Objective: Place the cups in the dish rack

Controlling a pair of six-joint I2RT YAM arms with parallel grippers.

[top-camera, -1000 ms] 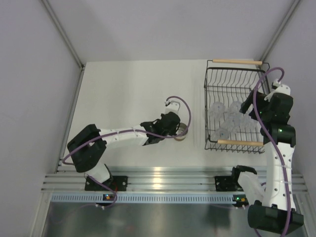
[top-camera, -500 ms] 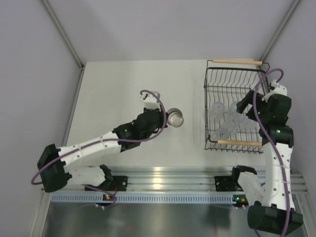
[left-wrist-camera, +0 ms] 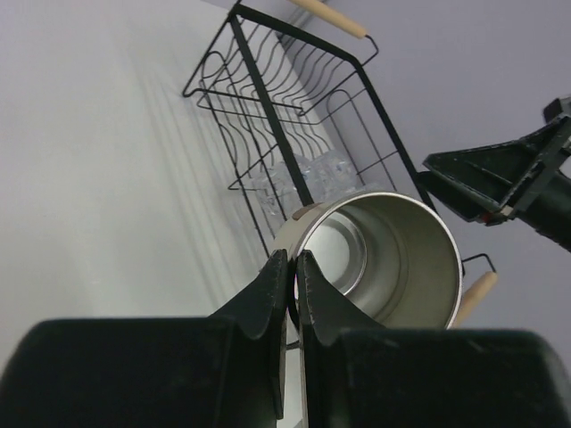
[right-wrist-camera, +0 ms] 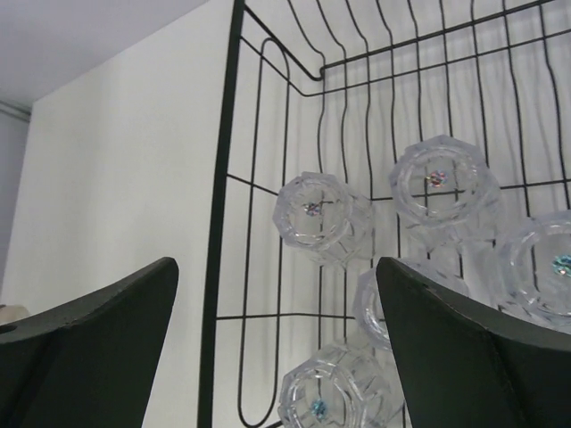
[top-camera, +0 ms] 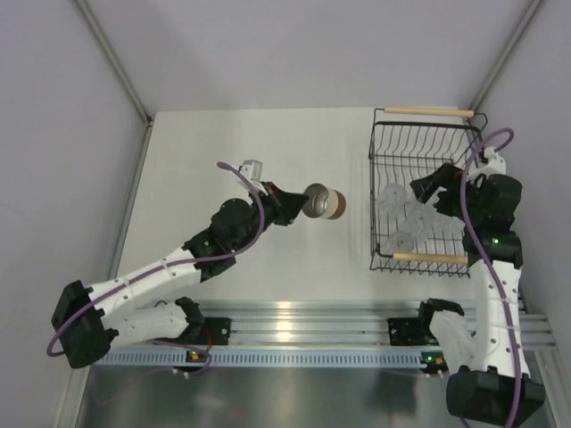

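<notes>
silver cup (top-camera: 325, 201), rim pinched by left tool (left-wrist-camera: 291, 266), near dish rack (top-camera: 428, 111).

Colours and patterns on the bench, item by item.

Table (top-camera: 223, 160): plain matt white. Walls (top-camera: 53, 134): pale lilac-grey, unpatterned. Dish rack (top-camera: 372, 178): black wire, straight bars up the sides and wavy bars across the floor, with handles (top-camera: 428, 111) of light natural wood. Tumblers (right-wrist-camera: 314, 214): colourless and see-through, with faceted bases in a ribbed cut pattern and a tiny pink, violet or blue speck at each centre. Metal cup (top-camera: 323, 201): shiny silver inside, cream outside with a brown base. Arms (top-camera: 161, 276): white shells, black joints, purple cables (top-camera: 465, 198) looped along them. Left gripper (left-wrist-camera: 292, 260) and right gripper (top-camera: 431, 185): black all over. Rail (top-camera: 285, 321) along the near edge: brushed silver-grey.
</notes>
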